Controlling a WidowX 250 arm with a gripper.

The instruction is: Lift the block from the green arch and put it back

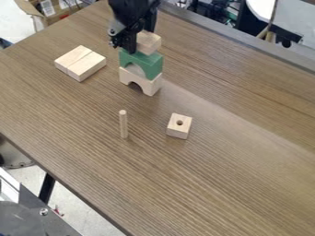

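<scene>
The gripper (141, 42) is at 1 wooden block (149, 44) atop the green arch (152, 64), but whether it's closed I cannot tell.

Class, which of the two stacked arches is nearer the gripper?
The green arch, the upper of the pair; the plain wooden arch sits beneath it, farther away.

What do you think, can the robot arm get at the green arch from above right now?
Probably not: a wooden block covers the top of the green arch, with the gripper right at that block, so the way down looks blocked.
</scene>
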